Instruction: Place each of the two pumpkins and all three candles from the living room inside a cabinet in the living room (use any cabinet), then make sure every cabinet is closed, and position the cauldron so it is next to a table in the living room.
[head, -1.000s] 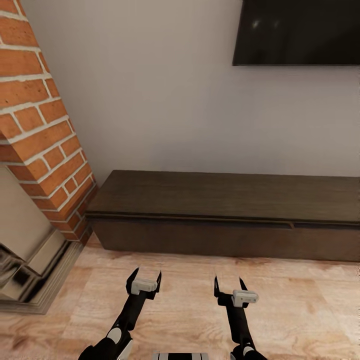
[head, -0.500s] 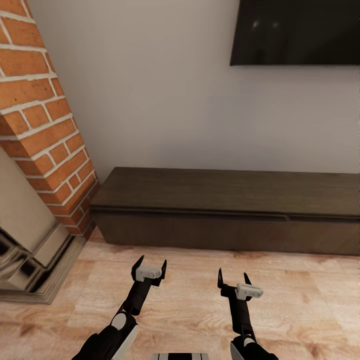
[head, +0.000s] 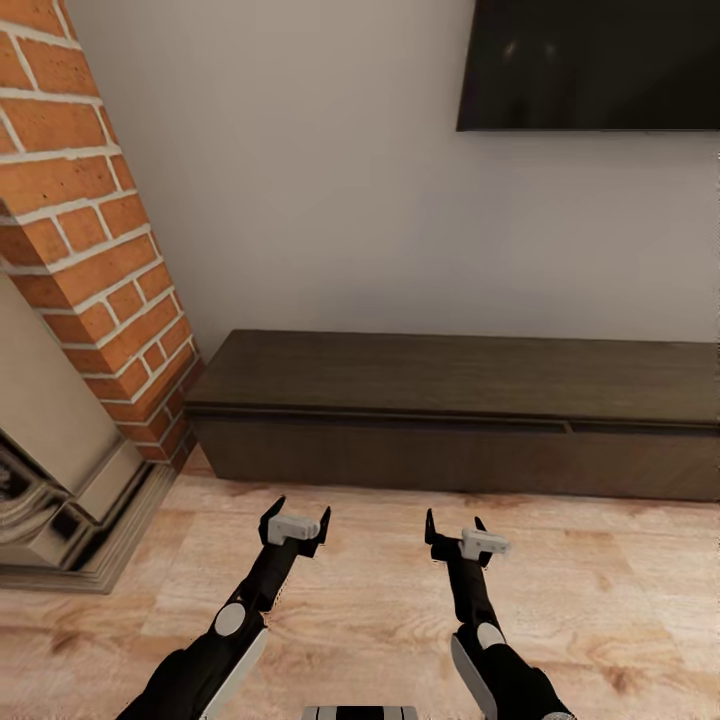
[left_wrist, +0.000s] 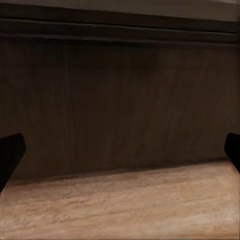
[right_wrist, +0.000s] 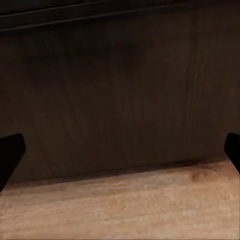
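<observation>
Cabinet fronts look flush along the low dark unit, with no door or drawer standing ajar on the stretch that shows; its right end runs out of the head view, so that part cannot be judged. Both arms are held out low over the wood floor in front of the cabinet. The left pincer is spread wide and carries nothing, and the right pincer is likewise spread and empty. Each wrist view looks straight at the cabinet's dark front panel just above the floor, fingertips wide apart at the edges.

Pumpkins, candles and cauldron are out of view here, so where they lie cannot be told: they may sit shut inside the cabinet, or be elsewhere in the room. That fits 2 stages equally: the robot facing a closed cabinet with items yet to go in, or facing one shut again with them stowed. The cabinet's top is bare. A brick fireplace stands left of the cabinet, and a dark screen hangs on the wall above it.
</observation>
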